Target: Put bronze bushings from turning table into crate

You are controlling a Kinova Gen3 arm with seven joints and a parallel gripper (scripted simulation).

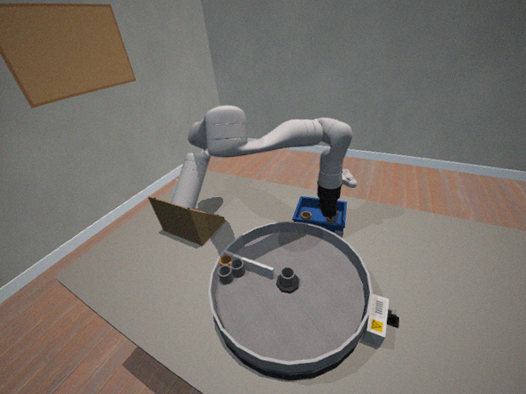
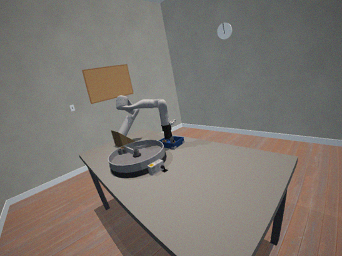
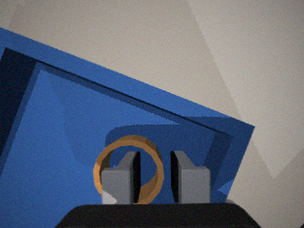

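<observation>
One bronze bushing [image 1: 329, 219] [image 3: 97, 173] stands in the crate [image 1: 318, 199] [image 2: 180, 139] [image 3: 119, 85], its rim between the gripper's [image 1: 331, 218] [image 2: 171, 140] [image 3: 155, 176] moderately parted jaws, ungripped; another [image 1: 306, 216] sits nearby. The arm [image 1: 291, 134] [image 2: 145, 103] bends downward. The turning table [image 1: 294, 366] [image 2: 131, 168] holds one bronze [image 1: 225, 260], two steel [image 1: 225, 274], perhaps a third centrally. Grey table [image 1: 443, 285] [image 2: 211, 186], wooden floor [image 1: 46, 346] [image 2: 318, 204].

Matte grey-green walls [image 1: 374, 59] [image 2: 268, 77] meeting at a corner, pale baseboard [image 1: 436, 160] [image 2: 247, 134], reddish-brown plank floor [image 1: 46, 346] [image 2: 49, 240], framed corkboard [image 1: 60, 50] [image 2: 109, 83] and round clock [image 2: 224, 31] wall-mounted, grey-topped table [image 1: 454, 293] [image 2: 212, 192] [image 3: 133, 52] with dark legs, shadow cast on planks.
</observation>
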